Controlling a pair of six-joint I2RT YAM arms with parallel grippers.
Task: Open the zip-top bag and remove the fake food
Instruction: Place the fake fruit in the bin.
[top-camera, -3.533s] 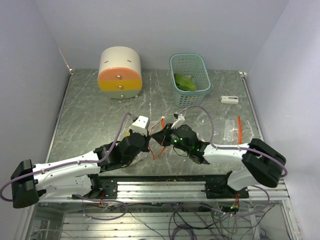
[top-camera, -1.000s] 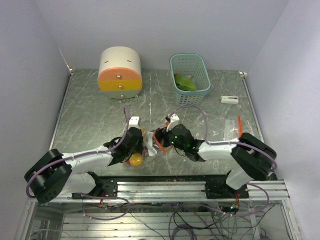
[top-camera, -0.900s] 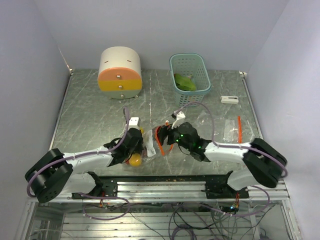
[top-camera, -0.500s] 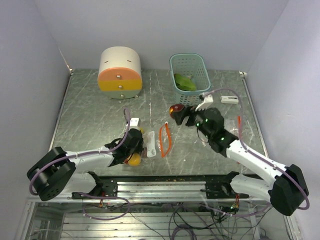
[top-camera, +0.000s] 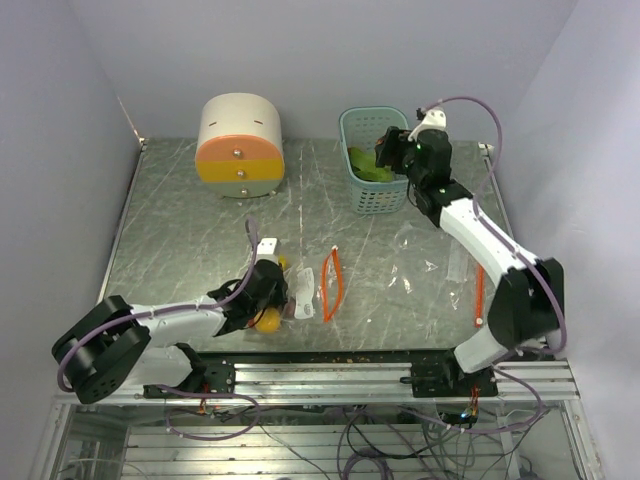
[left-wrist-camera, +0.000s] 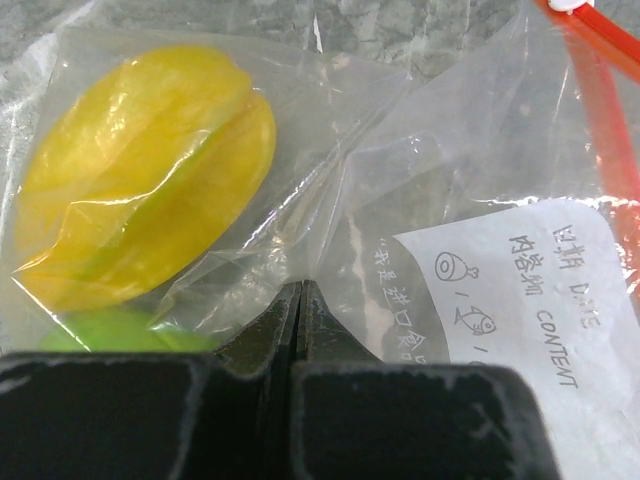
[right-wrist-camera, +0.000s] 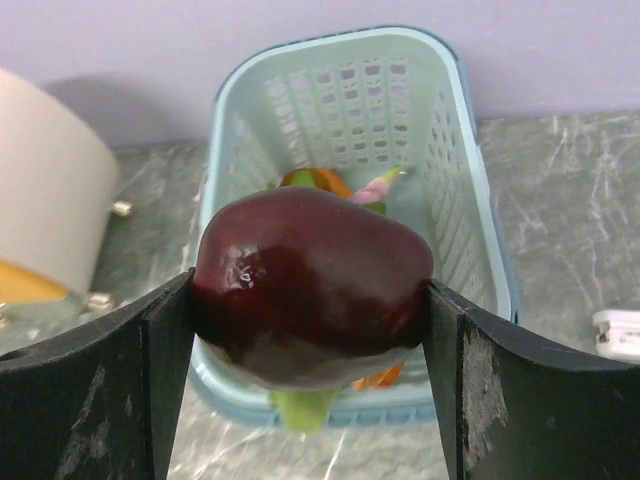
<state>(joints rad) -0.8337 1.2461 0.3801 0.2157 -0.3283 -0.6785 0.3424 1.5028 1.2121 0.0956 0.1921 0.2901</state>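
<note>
The zip-top bag (top-camera: 305, 290) lies open near the table's front, its orange zip strip (top-camera: 331, 284) facing right. My left gripper (left-wrist-camera: 300, 288) is shut on a fold of the bag's clear plastic (left-wrist-camera: 420, 150). Inside the bag are a yellow star fruit (left-wrist-camera: 150, 170) and a lime-green piece (left-wrist-camera: 110, 330). My right gripper (right-wrist-camera: 312, 300) is closed on a dark red fake fruit (right-wrist-camera: 312, 270), held over the near rim of the light-blue basket (right-wrist-camera: 470, 150). In the top view that gripper (top-camera: 388, 152) hangs at the basket (top-camera: 350, 125), where a green leafy piece (top-camera: 368, 166) lies.
The round cream-and-orange drawer box (top-camera: 240, 145) stands at the back left. A second clear bag with an orange strip (top-camera: 478, 280) lies at the right, and a small white object (top-camera: 459, 199) sits beside the basket. The table's front rail runs below the arms.
My right arm has carried the dark red fruit from the bag's mouth up and back to the basket. The left gripper has stayed shut on the bag.
</note>
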